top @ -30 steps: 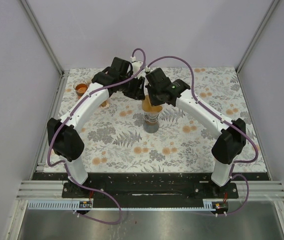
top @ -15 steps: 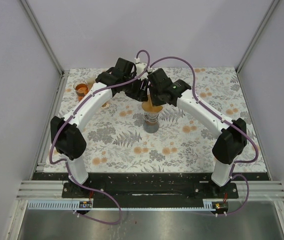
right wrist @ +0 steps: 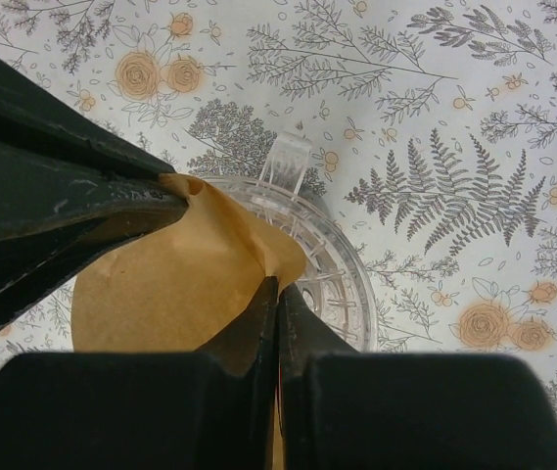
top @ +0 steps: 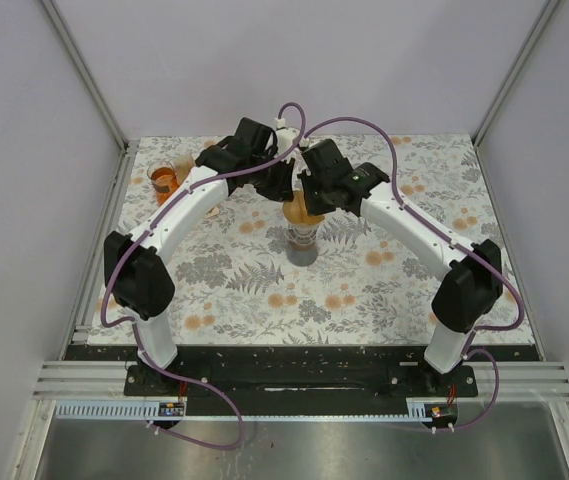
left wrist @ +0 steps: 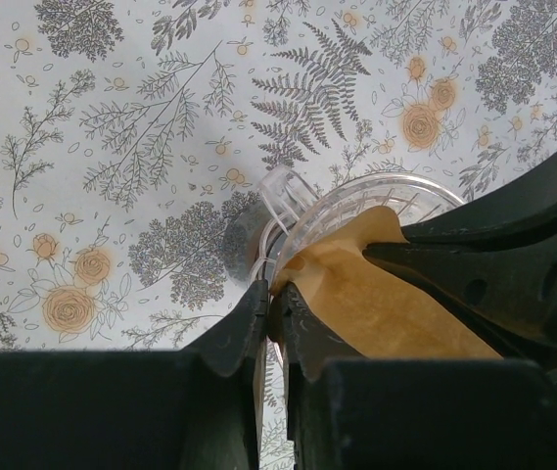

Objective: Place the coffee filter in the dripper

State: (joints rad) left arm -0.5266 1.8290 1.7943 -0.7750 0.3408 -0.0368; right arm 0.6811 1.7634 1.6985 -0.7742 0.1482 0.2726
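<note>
I see my left gripper (left wrist: 266,305) pinched narrow on one edge of the brown coffee filter (left wrist: 381,299). My right gripper (right wrist: 276,305) is clamped on the opposite edge. The filter lies across the clear dripper (left wrist: 395,192) at mid-table.

L pincer (left wrist: 271,292) moved in, shut on filter (left wrist: 376,304).

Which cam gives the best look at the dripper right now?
Right wrist: the dripper shows its ribbed inner wall, rim and handle tab. Left wrist shows only a rim arc and the tab, the rest behind the filter. Top view: tiny, mostly covered by the filter.
</note>
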